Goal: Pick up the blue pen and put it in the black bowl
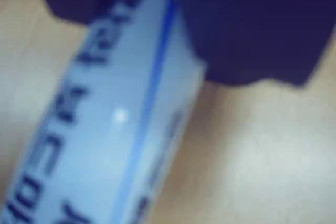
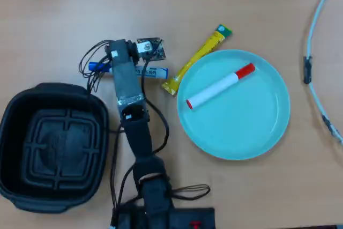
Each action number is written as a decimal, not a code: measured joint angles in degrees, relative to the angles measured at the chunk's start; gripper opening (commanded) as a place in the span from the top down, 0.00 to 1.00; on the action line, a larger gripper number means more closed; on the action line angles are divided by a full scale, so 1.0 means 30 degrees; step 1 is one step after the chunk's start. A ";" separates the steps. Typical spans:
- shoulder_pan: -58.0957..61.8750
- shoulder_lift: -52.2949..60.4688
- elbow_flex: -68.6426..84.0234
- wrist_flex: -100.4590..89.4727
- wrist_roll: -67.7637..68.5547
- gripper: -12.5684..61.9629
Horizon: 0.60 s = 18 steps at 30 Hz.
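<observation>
The blue pen fills the wrist view as a blurred white barrel with blue print, running from lower left to top centre. Dark jaws press against both of its sides at the top, so my gripper is shut on it. In the overhead view the blue pen lies level across the table under the arm's head. Its blue cap pokes out to the left and its white barrel to the right of my gripper. The black bowl stands empty at the lower left, just below and left of the gripper.
A round teal plate at the right holds a white marker with a red cap. A yellow sachet stick lies between plate and pen. A pale cable curves along the right edge. The arm's base sits at the bottom.
</observation>
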 measured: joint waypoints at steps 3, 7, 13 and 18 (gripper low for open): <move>-0.0469 0.0527 0.0000 0.0293 0.0000 0.92; -0.1113 0.1494 0.0322 0.0732 -0.0029 0.92; -0.1816 0.3604 0.0322 0.0762 -0.0029 0.92; -0.2080 0.5244 0.0322 0.1025 0.0000 0.92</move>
